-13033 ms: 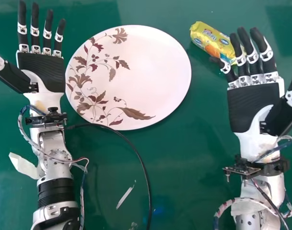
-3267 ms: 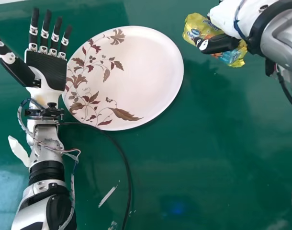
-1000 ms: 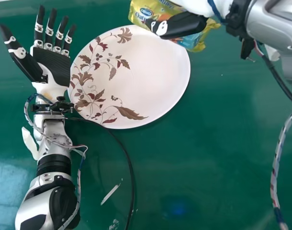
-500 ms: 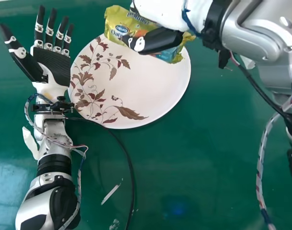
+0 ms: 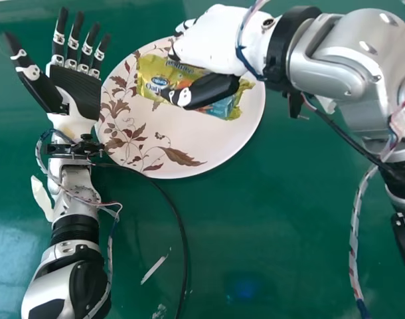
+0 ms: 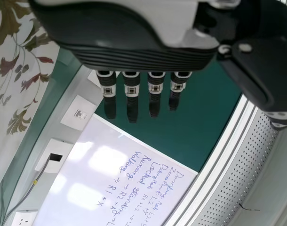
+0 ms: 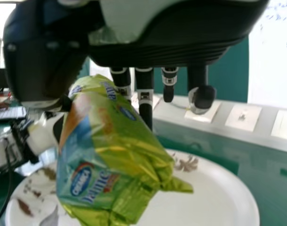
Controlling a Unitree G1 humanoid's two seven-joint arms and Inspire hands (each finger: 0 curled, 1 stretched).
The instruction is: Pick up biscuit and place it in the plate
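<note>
My right hand (image 5: 204, 41) reaches in from the right side of the head view, its thumb and fingers closed round the yellow biscuit packet (image 5: 149, 76). Packet and hand are over the upper part of the white plate (image 5: 209, 149) with leaf patterns. In the right wrist view the packet (image 7: 113, 155) is pinched between the thumb and fingers of the right hand (image 7: 146, 94), with the plate (image 7: 214, 202) beneath. My left hand (image 5: 76, 90) rests palm up, fingers straight, left of the plate; the left hand (image 6: 131, 89) also hangs into the left wrist view.
A black cable (image 5: 172, 216) curves over the green table (image 5: 289, 252) below the plate. A thin white scrap (image 5: 153, 268) lies left of it. The left forearm lies along the left side. Beyond the table's edge, the left wrist view shows a whiteboard (image 6: 120, 169) with handwriting.
Since the earlier frames my right hand has picked up the packet and carried it left to over the plate, lately also nearer the plate's middle. The left hand has shifted only slightly.
</note>
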